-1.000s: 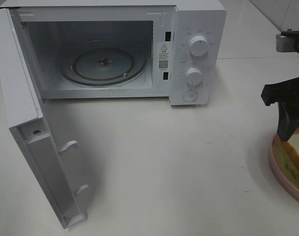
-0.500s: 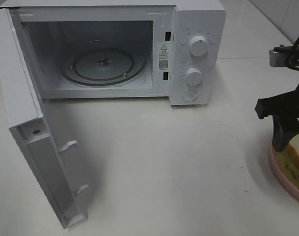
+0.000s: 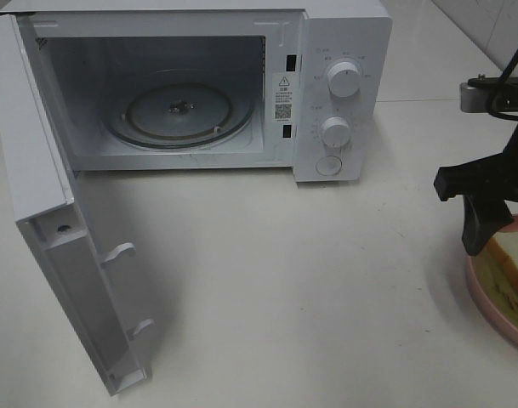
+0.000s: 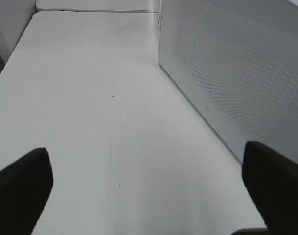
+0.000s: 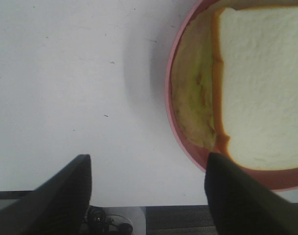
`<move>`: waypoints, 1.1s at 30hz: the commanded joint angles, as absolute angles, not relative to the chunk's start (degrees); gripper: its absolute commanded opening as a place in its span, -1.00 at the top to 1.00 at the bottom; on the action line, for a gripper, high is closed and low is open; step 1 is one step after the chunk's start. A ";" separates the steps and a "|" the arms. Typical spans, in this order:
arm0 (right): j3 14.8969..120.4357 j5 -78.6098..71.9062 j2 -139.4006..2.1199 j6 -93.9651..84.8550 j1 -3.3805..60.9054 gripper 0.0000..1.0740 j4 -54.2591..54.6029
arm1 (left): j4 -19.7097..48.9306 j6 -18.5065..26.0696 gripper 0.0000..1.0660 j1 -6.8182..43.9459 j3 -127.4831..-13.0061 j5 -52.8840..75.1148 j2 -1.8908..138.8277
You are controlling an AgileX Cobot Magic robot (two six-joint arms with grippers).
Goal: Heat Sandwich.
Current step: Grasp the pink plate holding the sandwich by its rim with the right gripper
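The sandwich [image 5: 261,83] is a pale square bread slice with an orange crust edge. It lies on the round pink plate [image 5: 171,103] at the right table edge, and both show in the high view, the sandwich [image 3: 510,260] on its plate [image 3: 486,299]. My right gripper [image 5: 148,164] is open and empty. It hangs over the plate's left rim, above the sandwich [image 3: 478,231]. My left gripper [image 4: 149,166] is open and empty over bare table beside the microwave door [image 4: 237,73]. It is out of the high view.
The white microwave [image 3: 344,93] stands at the back with its door [image 3: 54,229] swung open to the left front. Its glass turntable [image 3: 178,115] is bare. The white table [image 3: 310,289] lies between the microwave and the plate.
My right gripper has shifted a little to the left above the plate's left rim. The sandwich lies on its plate as it did half a second ago. The microwave has not moved.
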State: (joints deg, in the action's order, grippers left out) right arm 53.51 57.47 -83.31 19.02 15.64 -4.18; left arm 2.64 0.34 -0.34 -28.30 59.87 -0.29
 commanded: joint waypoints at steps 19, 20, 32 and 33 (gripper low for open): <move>47.04 46.93 -87.55 19.65 15.30 -0.20 -5.21 | 2.64 0.34 -0.83 -0.40 -28.19 59.36 -1.43; 47.04 46.93 -87.55 19.65 15.30 -0.20 -5.21 | 2.64 0.34 -0.83 -0.40 -28.19 59.36 -1.43; 45.78 42.69 -92.48 19.60 15.30 -0.20 -5.27 | 2.64 0.34 -0.83 -0.40 -28.19 59.36 -1.43; 45.78 42.69 -92.48 19.60 15.30 -0.20 -5.27 | 2.64 0.34 -0.83 -0.40 -28.19 59.36 -1.43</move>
